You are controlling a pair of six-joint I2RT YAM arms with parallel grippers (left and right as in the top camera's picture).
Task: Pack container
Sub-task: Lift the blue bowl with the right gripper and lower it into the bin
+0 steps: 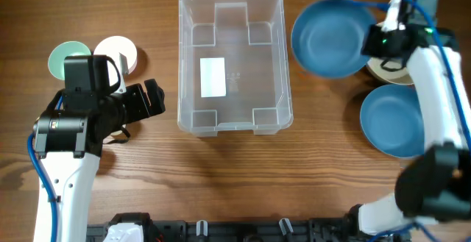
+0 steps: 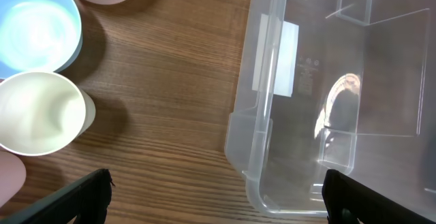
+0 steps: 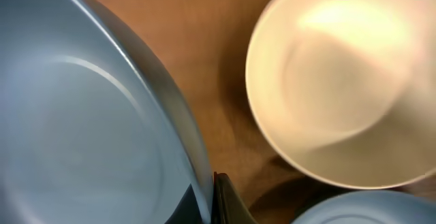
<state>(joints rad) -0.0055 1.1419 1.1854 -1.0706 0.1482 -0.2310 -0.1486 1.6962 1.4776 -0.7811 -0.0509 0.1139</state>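
Note:
The clear rectangular container (image 1: 231,62) with a white label stands empty at the table's middle; it also shows in the left wrist view (image 2: 320,101). My right gripper (image 1: 374,43) is shut on the rim of a large blue bowl (image 1: 330,36), holding it right of the container; in the right wrist view the fingers (image 3: 210,200) pinch the blue bowl's rim (image 3: 88,115). My left gripper (image 1: 151,101) is open and empty, left of the container's near corner; both fingers show at the bottom of the left wrist view (image 2: 218,200).
A second blue bowl (image 1: 394,121) and a cream bowl (image 1: 386,71) sit at the right; the cream bowl fills the right side of the right wrist view (image 3: 340,81). At the left are a light green-blue bowl (image 1: 68,58) and a white bowl (image 1: 118,53), also in the left wrist view (image 2: 34,23), (image 2: 37,112).

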